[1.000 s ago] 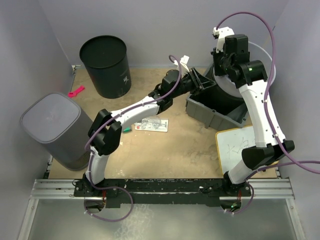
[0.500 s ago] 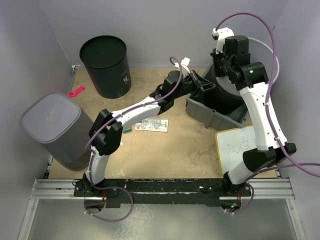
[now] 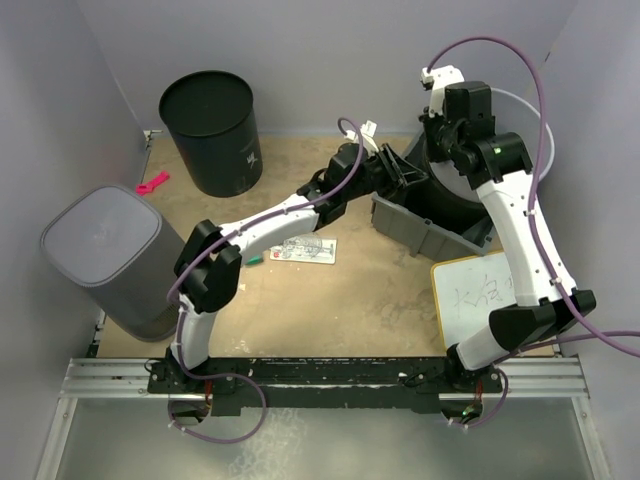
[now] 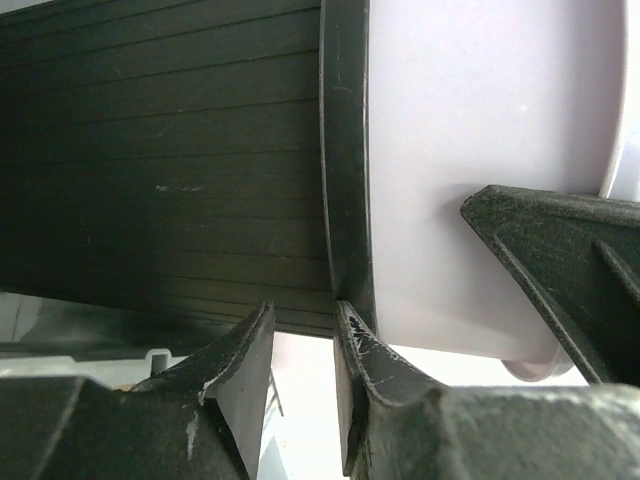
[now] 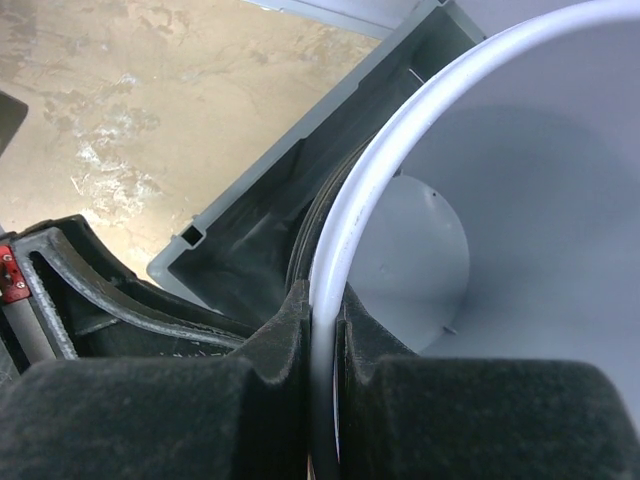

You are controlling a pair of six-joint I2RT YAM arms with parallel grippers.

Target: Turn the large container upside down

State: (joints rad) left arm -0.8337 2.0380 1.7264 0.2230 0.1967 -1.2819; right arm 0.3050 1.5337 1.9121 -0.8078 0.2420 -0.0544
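Observation:
The large container [image 3: 523, 112], a round white tub nested in a black ribbed bin, is held tilted at the back right over a grey tray [image 3: 420, 236]. My right gripper [image 3: 443, 148] is shut on its white rim [image 5: 400, 130], one finger inside and one outside. In the right wrist view the gripper [image 5: 322, 300] pinches that rim tightly. My left gripper [image 3: 408, 178] reaches in from the left against the ribbed bin's black wall [image 4: 160, 180]. In the left wrist view the gripper [image 4: 300, 315] stands open, its right fingertip [image 4: 355, 335] touching the ribbed bin's dark edge, with nothing between the fingers.
A black round bin [image 3: 210, 130] stands at the back left. A grey lidded bin [image 3: 105, 255] stands at the left edge. A clear packet [image 3: 300, 248] lies mid-table, a pink clip [image 3: 152, 182] near the left wall, a small whiteboard [image 3: 475, 300] at the right front.
The right wrist has hardly moved, with the tub's rim in its grip. The left gripper has come down slightly.

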